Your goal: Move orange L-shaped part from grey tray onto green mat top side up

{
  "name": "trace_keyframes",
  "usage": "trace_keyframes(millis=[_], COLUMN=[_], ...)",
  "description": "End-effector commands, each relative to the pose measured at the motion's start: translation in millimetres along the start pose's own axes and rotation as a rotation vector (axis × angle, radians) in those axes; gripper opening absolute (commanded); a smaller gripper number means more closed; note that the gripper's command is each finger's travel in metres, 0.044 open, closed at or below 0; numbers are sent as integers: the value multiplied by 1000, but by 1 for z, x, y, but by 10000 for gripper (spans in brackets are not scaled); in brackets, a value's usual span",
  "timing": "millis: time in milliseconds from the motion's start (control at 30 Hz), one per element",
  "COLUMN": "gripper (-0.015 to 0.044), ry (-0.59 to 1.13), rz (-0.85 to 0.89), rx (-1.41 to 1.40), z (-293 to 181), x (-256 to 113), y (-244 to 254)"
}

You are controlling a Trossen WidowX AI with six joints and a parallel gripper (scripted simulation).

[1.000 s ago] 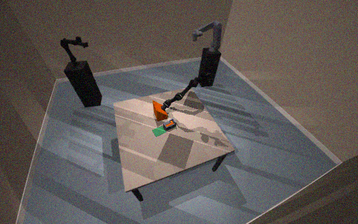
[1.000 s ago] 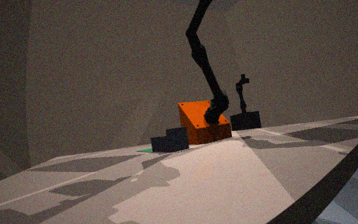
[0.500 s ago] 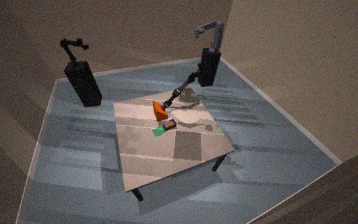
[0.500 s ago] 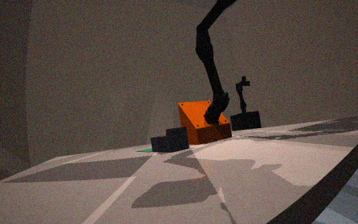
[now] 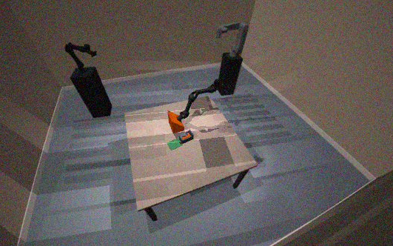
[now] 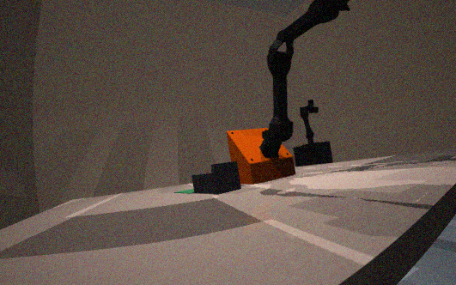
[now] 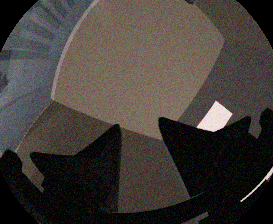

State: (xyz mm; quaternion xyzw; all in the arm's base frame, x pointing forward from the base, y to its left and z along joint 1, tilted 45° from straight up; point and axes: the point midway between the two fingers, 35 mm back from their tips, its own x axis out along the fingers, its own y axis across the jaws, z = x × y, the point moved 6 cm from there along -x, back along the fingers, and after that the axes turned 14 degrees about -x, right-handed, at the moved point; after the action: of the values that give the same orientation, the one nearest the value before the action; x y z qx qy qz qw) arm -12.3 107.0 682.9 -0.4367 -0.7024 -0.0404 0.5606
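The orange L-shaped part (image 5: 186, 136) lies in the pocket of the grey tray (image 5: 189, 141) (image 6: 216, 184); it is too small to tell whether it sits fully flush, and the tray's walls hide it in the exterior view. The green mat (image 5: 174, 144) (image 6: 184, 191) lies beside the tray, with nothing on it. My gripper (image 5: 217, 84) (image 6: 344, 6) (image 7: 139, 125) is raised high, far behind the tray, pointing away from it. Its fingers are partly apart in the wrist view, with only wall showing between them. The part is not in the wrist view.
The orange wedge block (image 5: 176, 124) (image 6: 262, 152) under my arm's base stands on the table (image 5: 155, 163) (image 6: 146, 257) just behind the tray. Two black pillars (image 5: 90, 90) (image 5: 229, 72) with other arms stand on the floor beyond the table; my arm passes near the right one in the top view.
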Motion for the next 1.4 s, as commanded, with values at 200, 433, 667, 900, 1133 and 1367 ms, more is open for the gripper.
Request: trace_keyframes(millis=[200,433,667,900,1133,1367], gripper=[180,180,180,180,180,180], ry=[-170,-148,-80,107,463,1079], rz=[416,768,1122,1496,1818,1984], rx=[-14,51,193,441,796,1332], z=[48,38,20,-10,-41,-59], x=[5,-30,-87,-174,-280,-396], y=[135,229,313,378,406,391])
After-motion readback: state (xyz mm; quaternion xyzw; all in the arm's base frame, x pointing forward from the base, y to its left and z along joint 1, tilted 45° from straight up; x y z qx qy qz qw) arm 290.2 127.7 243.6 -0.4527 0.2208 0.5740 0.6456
